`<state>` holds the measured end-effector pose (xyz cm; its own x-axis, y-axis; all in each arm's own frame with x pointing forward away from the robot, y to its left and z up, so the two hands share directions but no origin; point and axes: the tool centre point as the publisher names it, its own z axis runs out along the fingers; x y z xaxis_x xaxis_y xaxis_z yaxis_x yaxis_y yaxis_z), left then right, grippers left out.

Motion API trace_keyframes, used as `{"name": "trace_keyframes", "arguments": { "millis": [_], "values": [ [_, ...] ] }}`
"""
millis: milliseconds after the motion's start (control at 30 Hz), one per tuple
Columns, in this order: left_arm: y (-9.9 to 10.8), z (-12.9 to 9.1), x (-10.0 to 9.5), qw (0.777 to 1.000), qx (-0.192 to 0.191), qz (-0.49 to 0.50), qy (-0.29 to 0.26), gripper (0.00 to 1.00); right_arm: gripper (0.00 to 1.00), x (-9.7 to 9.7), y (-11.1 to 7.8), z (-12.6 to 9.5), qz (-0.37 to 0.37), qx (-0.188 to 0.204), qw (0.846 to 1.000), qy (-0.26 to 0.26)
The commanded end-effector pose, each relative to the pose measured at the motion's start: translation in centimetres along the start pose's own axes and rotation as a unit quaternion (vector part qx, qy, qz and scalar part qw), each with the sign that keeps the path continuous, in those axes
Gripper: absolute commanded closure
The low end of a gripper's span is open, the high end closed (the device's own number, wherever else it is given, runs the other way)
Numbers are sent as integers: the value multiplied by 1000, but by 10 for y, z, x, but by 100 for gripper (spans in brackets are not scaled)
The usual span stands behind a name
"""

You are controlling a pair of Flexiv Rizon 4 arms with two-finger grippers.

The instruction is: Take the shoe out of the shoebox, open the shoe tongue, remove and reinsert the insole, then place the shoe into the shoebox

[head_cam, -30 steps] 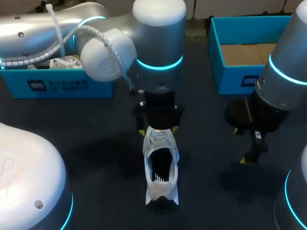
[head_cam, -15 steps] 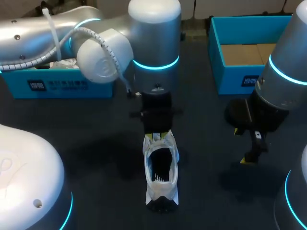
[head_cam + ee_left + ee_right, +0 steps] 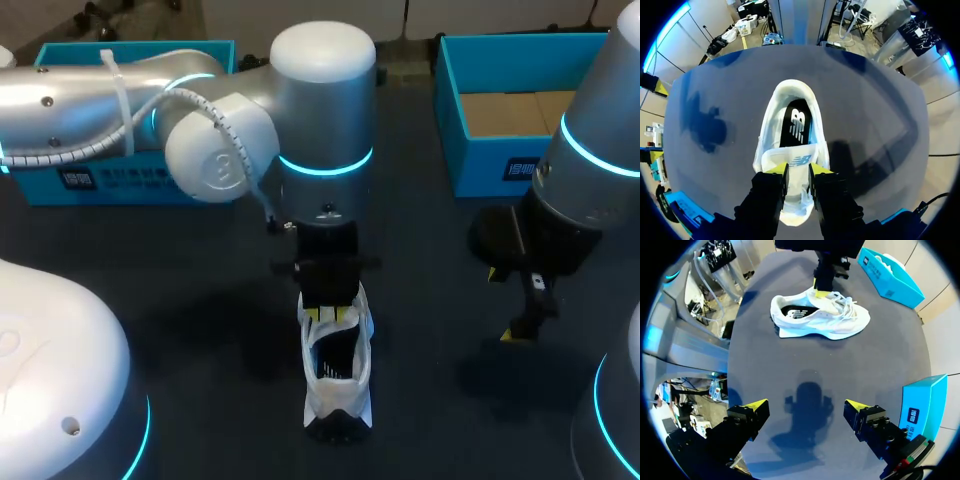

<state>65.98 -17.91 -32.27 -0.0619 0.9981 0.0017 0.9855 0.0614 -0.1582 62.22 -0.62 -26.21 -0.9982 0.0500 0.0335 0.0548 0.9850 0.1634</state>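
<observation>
A white sneaker (image 3: 336, 385) stands upright on the dark table, heel toward the near edge. Its black insole (image 3: 797, 125) lies inside the shoe. My left gripper (image 3: 333, 312) comes down over the laces and is shut on the top of the tongue (image 3: 794, 161), one yellow tip on each side of it. In the right wrist view the left gripper (image 3: 821, 286) stands above the shoe (image 3: 820, 316). My right gripper (image 3: 505, 305) hangs open and empty to the right of the shoe, well apart from it; its fingers (image 3: 752, 407) are spread wide.
An open blue shoebox (image 3: 449, 105) with a cardboard floor stands at the back right. A second blue box (image 3: 130, 180) sits at the back left behind my left arm. Bare dark table surrounds the shoe.
My left gripper closed from wide open onto the tongue and shifted slightly toward the heel. The right arm stayed still.
</observation>
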Motion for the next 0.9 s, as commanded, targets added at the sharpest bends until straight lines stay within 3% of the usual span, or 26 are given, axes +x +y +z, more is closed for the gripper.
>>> {"name": "trace_keyframes", "arguments": {
  "millis": [33,367,767,900],
  "values": [
    [-2,6,-4,1000,3,3,-1,74,0,0,0,2,0,0,1000,0],
    [1,-9,-11,1000,-8,6,-16,75,0,0,0,2,0,0,1000,0],
    [0,33,-24,999,17,11,25,74,0,0,0,2,0,0,1000,0],
    [-5,14,-19,1000,7,15,9,73,0,0,0,2,0,0,1000,0]
  ]
}}
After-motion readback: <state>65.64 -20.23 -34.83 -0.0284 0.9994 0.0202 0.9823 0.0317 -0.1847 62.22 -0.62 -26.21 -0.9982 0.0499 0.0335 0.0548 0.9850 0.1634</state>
